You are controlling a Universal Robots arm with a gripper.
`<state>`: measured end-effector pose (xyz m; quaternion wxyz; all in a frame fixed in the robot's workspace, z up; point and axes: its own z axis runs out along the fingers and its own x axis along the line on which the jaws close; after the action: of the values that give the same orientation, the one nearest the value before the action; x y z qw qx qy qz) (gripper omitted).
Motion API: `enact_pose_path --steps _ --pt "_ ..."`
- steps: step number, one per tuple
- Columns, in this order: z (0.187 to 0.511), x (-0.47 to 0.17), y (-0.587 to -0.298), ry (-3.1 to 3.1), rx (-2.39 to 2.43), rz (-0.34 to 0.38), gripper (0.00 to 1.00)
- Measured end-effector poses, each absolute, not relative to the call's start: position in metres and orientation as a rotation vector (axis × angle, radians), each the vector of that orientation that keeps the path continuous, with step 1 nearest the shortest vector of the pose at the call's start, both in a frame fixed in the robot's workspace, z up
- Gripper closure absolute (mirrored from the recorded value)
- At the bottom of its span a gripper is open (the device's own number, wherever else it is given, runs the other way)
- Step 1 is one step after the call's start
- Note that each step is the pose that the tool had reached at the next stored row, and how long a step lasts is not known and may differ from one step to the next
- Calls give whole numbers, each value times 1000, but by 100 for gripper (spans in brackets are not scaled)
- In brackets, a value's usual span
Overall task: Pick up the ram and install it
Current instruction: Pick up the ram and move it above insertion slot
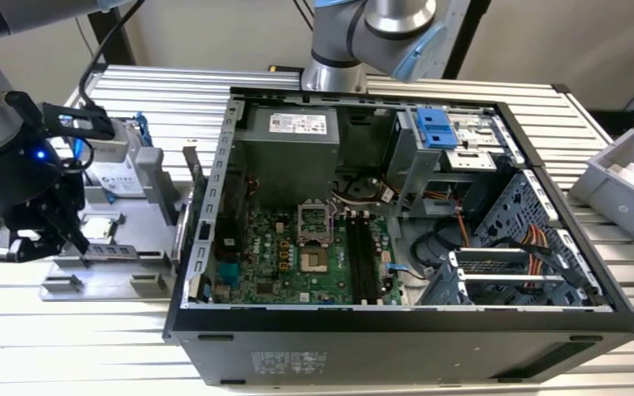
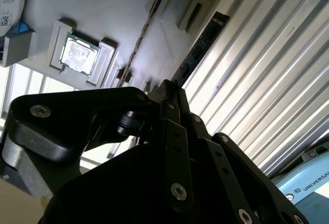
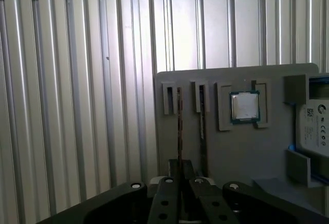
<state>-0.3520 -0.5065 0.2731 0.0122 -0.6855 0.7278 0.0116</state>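
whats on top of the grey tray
The grey tray holds a thin stick on edge, a processor chip and a hard drive. The end effector holds the ram and covers the stick's near end.

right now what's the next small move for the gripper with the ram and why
Probably lift the ram and carry it to the computer: the ram is out of its slot in the grey tray, and the gripper already holds it, close to a second stick.

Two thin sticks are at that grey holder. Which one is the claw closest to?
The ram at the holder's outer edge, farthest from the square processor chip: the gripper holds it. The other stick stands nearer the chip.
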Motion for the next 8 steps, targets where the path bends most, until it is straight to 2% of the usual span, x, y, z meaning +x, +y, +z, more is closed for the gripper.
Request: enact_pose_path --steps 8 --pt "277 -352 -506 2269 -2137 36 100"
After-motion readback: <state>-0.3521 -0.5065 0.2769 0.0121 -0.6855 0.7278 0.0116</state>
